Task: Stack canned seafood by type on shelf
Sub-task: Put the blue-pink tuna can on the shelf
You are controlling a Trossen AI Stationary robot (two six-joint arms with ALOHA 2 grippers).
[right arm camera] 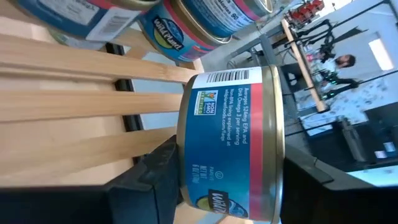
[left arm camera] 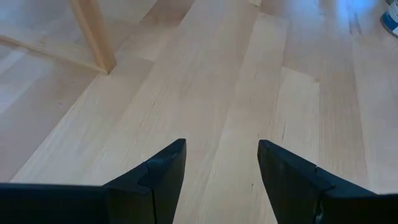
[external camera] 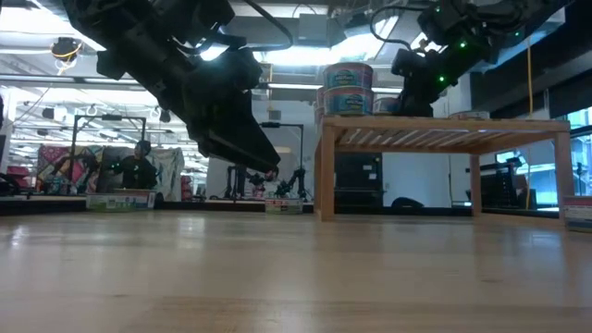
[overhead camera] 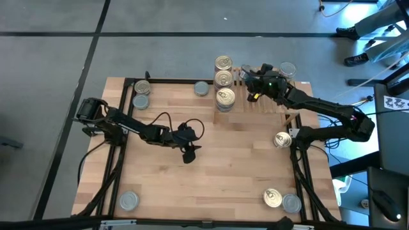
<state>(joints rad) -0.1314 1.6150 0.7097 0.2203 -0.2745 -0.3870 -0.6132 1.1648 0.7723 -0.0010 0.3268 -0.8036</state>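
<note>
Three stacks of gold-topped canned seafood (overhead camera: pixel 223 78) stand in a row on the left end of the wooden shelf (overhead camera: pixel 265 104), and a silver-topped can (overhead camera: pixel 287 68) sits at the shelf's far side. My right gripper (overhead camera: pixel 251 83) reaches over the shelf just right of the stacks and is shut on a blue-and-red labelled can (right arm camera: pixel 230 143) with gold rims. My left gripper (overhead camera: pixel 188 153) hangs open over the bare middle of the table with nothing between its fingers (left arm camera: pixel 168 174). My right gripper pinches the can between its two fingers, one finger (right arm camera: pixel 158 177) at one flat end and the other (right arm camera: pixel 311 180) at the gold-rimmed opposite end (right arm camera: pixel 278 155). The labelled side wall faces the wrist camera. The can is over the shelf's slats (right arm camera: pixel 74 81); whether it rests on them I cannot tell.
Loose cans lie round the table: silver ones at the far left (overhead camera: pixel 140 101), far middle (overhead camera: pixel 202 88), near left (overhead camera: pixel 129 201) and near right (overhead camera: pixel 292 203), gold ones at the right edge (overhead camera: pixel 282 139) and near right (overhead camera: pixel 273 197). The table's middle is bare wood.
</note>
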